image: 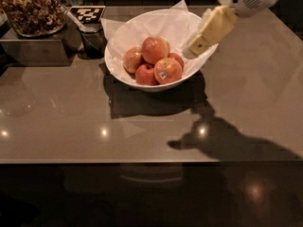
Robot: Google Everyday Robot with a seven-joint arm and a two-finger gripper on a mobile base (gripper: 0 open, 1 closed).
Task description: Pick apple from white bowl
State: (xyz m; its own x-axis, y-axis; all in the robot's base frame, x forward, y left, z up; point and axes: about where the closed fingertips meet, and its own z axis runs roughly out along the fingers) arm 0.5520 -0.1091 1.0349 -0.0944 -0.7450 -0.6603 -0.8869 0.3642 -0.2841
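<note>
The white bowl (118,65), lined with crumpled white paper, stands at the back middle of the grey table. Several apples lie in it. The red-orange apple (155,49) with a yellowish blush sits on top of the pile. A red apple with a small white sticker (168,70) lies in front of it, and a paler apple (132,59) to its left. My gripper (195,46) comes in from the upper right, slanting down and to the left. Its tip hangs over the bowl's right rim, just right of the apples, touching none.
A clear container of brown nuts (31,8) stands on a metal box (33,48) at the back left. A checkered marker (86,13) and a dark cup (94,41) stand just left of the bowl. The table's front edge (151,162) runs across the lower view.
</note>
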